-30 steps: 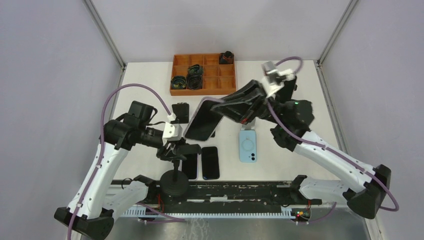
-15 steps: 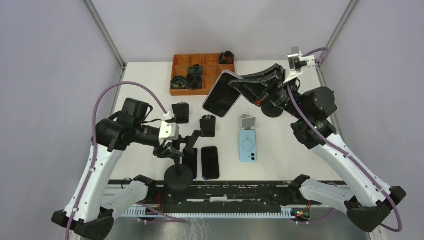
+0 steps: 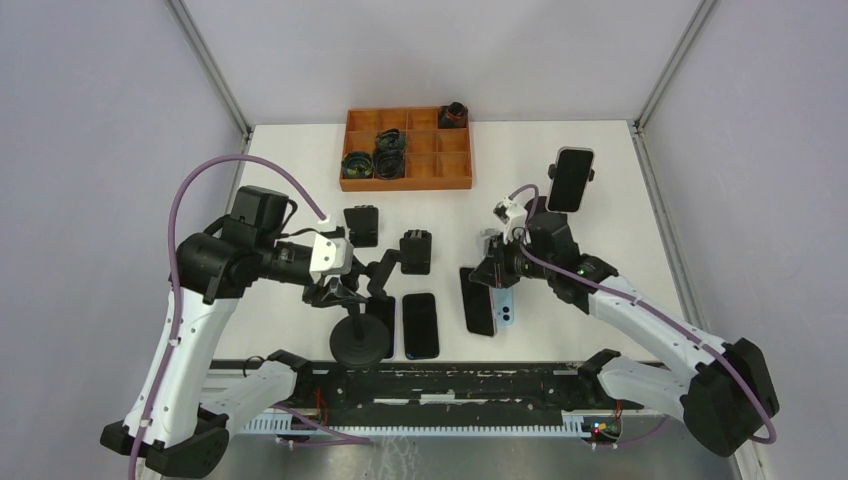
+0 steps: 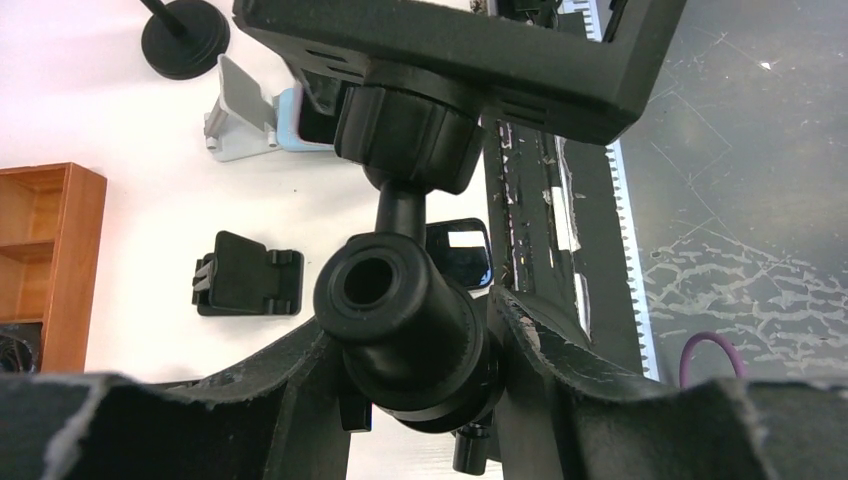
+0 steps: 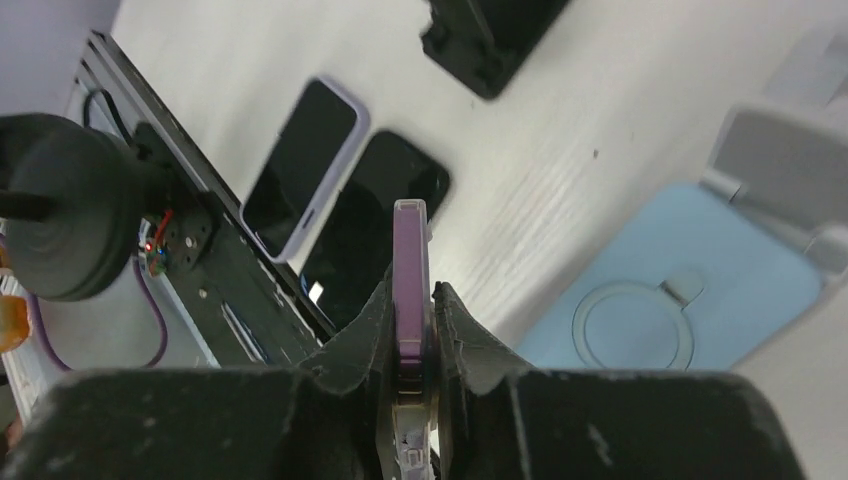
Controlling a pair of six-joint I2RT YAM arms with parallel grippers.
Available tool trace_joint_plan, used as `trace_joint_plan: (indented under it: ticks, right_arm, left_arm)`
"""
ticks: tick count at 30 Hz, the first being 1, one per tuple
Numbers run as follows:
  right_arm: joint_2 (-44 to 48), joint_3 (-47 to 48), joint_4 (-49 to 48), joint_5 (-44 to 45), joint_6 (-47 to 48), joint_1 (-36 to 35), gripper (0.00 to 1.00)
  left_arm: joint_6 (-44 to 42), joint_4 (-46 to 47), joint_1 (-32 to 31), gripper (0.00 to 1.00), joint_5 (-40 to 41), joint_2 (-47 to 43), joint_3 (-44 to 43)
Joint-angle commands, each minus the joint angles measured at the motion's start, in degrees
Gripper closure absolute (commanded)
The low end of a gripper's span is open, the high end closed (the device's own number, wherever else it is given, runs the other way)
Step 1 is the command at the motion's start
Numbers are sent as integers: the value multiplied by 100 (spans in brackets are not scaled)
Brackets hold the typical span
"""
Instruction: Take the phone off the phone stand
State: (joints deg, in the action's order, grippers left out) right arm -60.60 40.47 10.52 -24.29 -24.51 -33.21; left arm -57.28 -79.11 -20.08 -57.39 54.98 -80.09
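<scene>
Right tool (image 5: 411,298) pinches phone (image 5: 410,235) edge-on; left tool (image 4: 415,345) grips phone stand (image 4: 405,120).

White surface (image 3: 510,160), edged along the near side by a black rail (image 3: 480,378). Carries a compartmented wooden tray (image 3: 420,184) at the far edge, middle. Bears a small folded black holder (image 3: 361,225) left of centre. Nearer, holds two dark phones (image 3: 420,325) lying flat, the phone stand held in the air above the surface. Right of those, shows a light blue phone (image 3: 508,312) face down, a grey prop (image 5: 790,160) at its far end. At far right, supports a second stand (image 4: 185,38) with an upright phone (image 3: 570,180).
</scene>
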Motion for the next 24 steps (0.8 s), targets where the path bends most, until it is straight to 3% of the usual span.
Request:
trace_joint_plan:
  ticks: [1,7,24]
  right_arm:
    - [-81,-253,-1112,-486,-309,8,100]
    - [-356,-932,-2276,-631,-781,-59,100]
    - [-1266,-1672,-3590,-110,-1154,-411,100]
  left_arm:
    - [-47,89,-13,98,-408,-45,-330]
    - [-43,139,-14,98,-431,-49,-311]
    - [-70,291,-14,98,-465,-6,-254]
